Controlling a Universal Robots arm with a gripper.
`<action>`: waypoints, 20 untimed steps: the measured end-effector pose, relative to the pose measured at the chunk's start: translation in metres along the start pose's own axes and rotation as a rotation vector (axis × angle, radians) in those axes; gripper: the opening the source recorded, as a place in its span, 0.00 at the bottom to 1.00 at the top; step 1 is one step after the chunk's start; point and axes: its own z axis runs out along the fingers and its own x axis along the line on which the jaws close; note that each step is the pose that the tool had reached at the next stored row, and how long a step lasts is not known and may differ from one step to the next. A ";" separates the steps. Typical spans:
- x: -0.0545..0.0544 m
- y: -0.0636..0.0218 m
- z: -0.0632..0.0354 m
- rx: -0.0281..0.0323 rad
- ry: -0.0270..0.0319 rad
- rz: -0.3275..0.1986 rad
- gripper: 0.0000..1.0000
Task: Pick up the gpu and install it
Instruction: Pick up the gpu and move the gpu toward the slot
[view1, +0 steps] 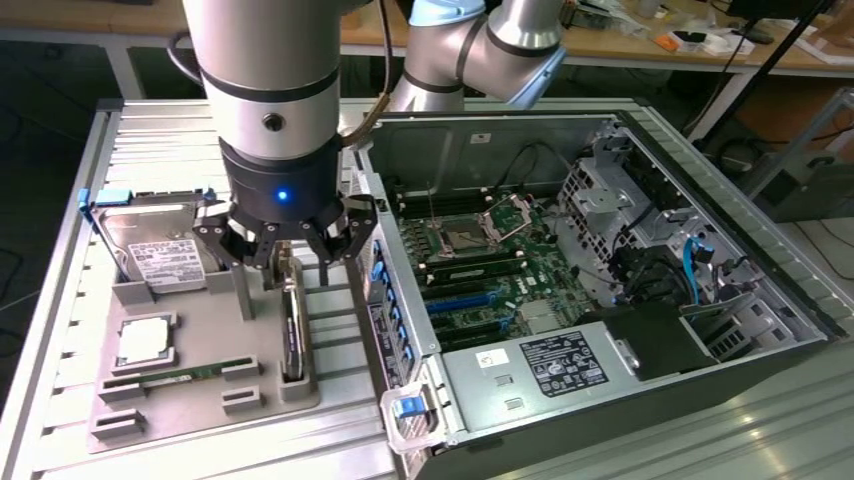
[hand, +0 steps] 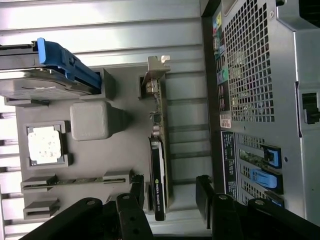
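Closest in the wrist view, the gripper (hand: 170, 192) had its fingers apart, one on each side of the gpu (hand: 159, 175) without clamping it. The card stood on edge along the gray tray's (hand: 100, 165) edge nearest the computer case (hand: 260, 75). In the exterior view the gripper (view1: 290, 260) hung just above the gpu (view1: 292, 335).

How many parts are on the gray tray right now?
4. Hard drive at the exterior view's upper left, CPU below it, RAM stick below that, gpu on edge along the tray's side nearest the case, under the gripper. None seems hidden.
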 end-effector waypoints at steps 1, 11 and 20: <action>0.000 -0.0001 0.0012 0.0000 0.0000 0.000 0.54; 0.000 -0.0006 0.0141 0.0001 0.0001 0.000 0.54; 0.001 -0.0009 0.0227 0.0000 -0.0012 0.000 0.54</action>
